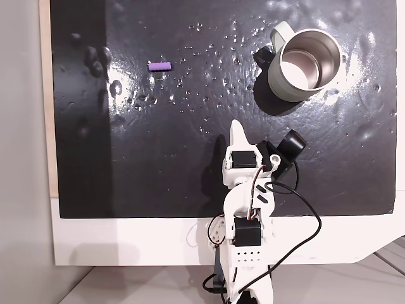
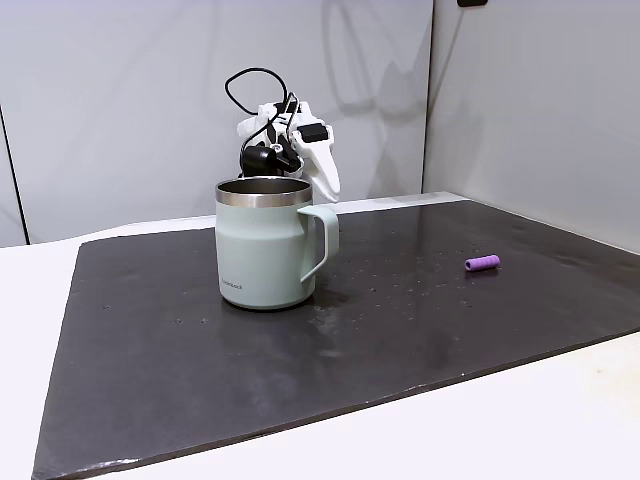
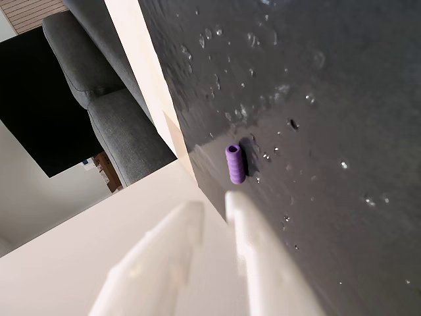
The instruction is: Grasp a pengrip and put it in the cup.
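Pengrip (image 1: 159, 66) lay on mat (image 1: 190, 158), well left of cup (image 1: 302, 64) in overhead fixed view; gripper (image 3: 214, 203) nrly closed, empty, apart from pengrip.

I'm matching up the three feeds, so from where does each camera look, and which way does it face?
Fixed view from above: looks straight down on the dark mat, with the arm reaching up from the bottom edge.
Fixed view at table level: sits across the mat, facing the arm behind the cup.
Wrist view: rides the arm, looking past the hand, its fingers nearly together, at the pengrip.
Shared: all three show the pengrip; both fixed views show the cup.
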You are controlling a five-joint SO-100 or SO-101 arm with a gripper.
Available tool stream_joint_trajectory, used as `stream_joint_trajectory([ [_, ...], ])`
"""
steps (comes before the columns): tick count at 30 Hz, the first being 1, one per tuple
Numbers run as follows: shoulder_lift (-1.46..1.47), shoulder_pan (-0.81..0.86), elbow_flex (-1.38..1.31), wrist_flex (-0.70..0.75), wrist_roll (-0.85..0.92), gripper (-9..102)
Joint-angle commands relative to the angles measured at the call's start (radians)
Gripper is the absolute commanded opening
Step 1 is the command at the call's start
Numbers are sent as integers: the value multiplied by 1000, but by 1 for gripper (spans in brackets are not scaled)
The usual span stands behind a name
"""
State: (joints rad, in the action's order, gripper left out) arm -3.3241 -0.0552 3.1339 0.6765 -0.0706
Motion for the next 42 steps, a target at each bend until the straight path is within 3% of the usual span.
stream_joint_trajectory([
  [1, -14, -23, 55, -41, 3, 0],
  [16, -14, -21, 51, -43, 35, 0],
  [22, -14, -61, -84, 43, 75, 0],
  [31, 337, -181, -554, 219, 35, 0],
  [42, 1039, -262, -1296, 495, -196, 2],
])
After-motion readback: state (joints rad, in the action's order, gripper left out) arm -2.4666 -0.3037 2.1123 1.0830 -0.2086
